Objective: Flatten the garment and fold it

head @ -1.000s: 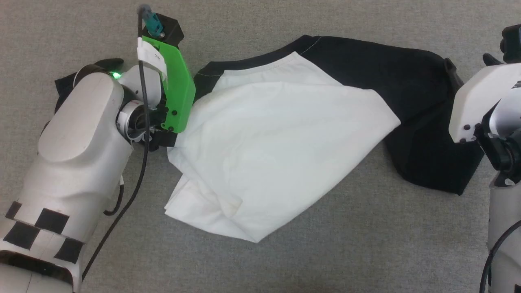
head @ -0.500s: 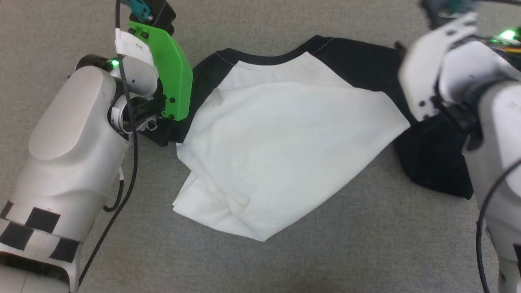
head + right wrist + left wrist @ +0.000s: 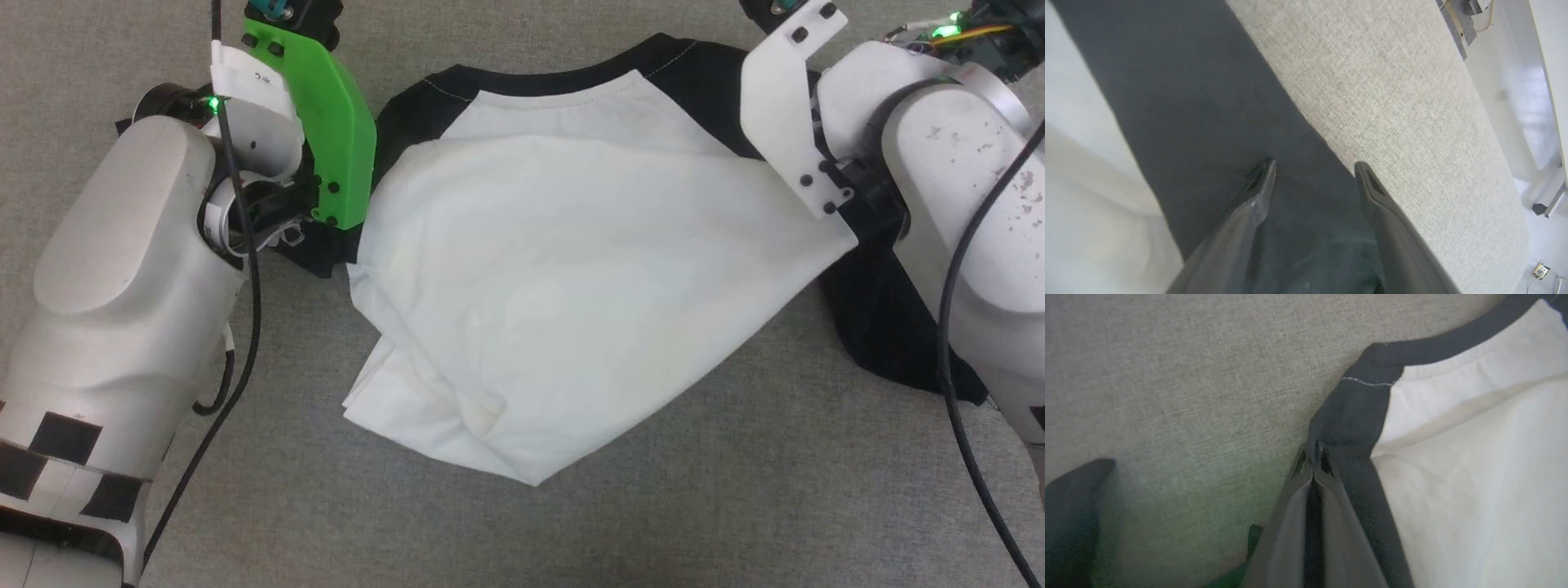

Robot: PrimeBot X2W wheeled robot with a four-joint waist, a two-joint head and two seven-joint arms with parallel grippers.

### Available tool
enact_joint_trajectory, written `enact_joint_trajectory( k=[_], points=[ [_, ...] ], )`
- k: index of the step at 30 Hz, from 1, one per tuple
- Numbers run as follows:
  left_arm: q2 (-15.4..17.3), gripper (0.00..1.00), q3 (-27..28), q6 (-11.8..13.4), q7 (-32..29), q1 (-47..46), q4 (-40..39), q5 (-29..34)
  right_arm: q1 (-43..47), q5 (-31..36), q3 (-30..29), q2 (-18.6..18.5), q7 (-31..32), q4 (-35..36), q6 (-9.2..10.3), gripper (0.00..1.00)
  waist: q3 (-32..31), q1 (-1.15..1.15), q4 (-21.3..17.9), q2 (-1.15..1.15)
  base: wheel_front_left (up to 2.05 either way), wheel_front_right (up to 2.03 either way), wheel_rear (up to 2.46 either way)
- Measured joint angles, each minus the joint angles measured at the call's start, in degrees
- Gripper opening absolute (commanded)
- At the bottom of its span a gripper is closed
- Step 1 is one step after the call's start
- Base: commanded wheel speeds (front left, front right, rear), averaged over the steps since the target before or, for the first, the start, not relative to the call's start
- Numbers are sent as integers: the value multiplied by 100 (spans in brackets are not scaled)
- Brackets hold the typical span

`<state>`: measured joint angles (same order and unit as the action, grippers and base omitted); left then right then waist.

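1. Garment [image 3: 571, 286] is lying rumpled across the middle of the grey tabletop [image 3: 735, 506], with its white body doubled over on a slant and black sleeves sticking out both sides.
2. Left gripper [image 3: 1313, 457] is pinching the garment's black fabric by the neckband, fingers closed tight on it.
3. Right gripper [image 3: 1314, 167] is hanging spread wide over the other black sleeve, at that sleeve's edge; can't tell if it's touching.

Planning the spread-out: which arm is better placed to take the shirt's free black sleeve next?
Right. The right gripper hovers open just over the black sleeve of the garment, near its edge. The left gripper is shut on black fabric at the opposite side, so it is occupied.
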<state>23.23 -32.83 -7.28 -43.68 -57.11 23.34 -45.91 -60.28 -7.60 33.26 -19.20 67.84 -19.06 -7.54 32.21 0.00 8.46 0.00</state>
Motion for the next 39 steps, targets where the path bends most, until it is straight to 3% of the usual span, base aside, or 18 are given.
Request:
enact_joint_trajectory(
  k=[4,5,6,7,12,21,30,36,39],
  points=[
    [-1,0,-4,0,41,-22,-9,0,-158,-347,213,-56,226,-35,8,100,57,0,14,0,0,0,0],
    [-1,0,-4,0,41,-27,-9,-1,-179,-400,218,-66,260,-40,9,72,62,0,16,0,0,0,0],
    [-1,0,-5,0,42,-28,-8,-1,-186,-467,208,-65,302,-37,9,12,62,0,13,0,0,0,0],
    [0,0,-7,0,43,-29,-7,-1,-185,-528,174,-60,301,-29,8,0,60,0,9,0,0,0,0],
    [2,0,-7,0,119,-29,35,-45,-19,-657,-64,36,91,5,0,0,-12,0,-21,0,0,0,0],
    [-13,0,42,0,730,-1,46,-320,376,-750,-1009,172,-1113,254,-1,0,-408,0,-93,0,0,0,0],
    [115,0,-44,0,917,101,-101,-553,689,-869,-1521,176,-1689,706,-1,0,-971,0,-211,0,0,0,0],
    [266,0,-46,0,1457,23,-378,-505,758,-912,-1939,380,-1969,873,-1,0,-1231,0,-278,0,0,0,0],
    [436,0,-32,0,1824,-257,-403,-174,678,-924,-2046,580,-2051,858,-2,0,-1271,0,-339,0,0,0,0]
  ],
)
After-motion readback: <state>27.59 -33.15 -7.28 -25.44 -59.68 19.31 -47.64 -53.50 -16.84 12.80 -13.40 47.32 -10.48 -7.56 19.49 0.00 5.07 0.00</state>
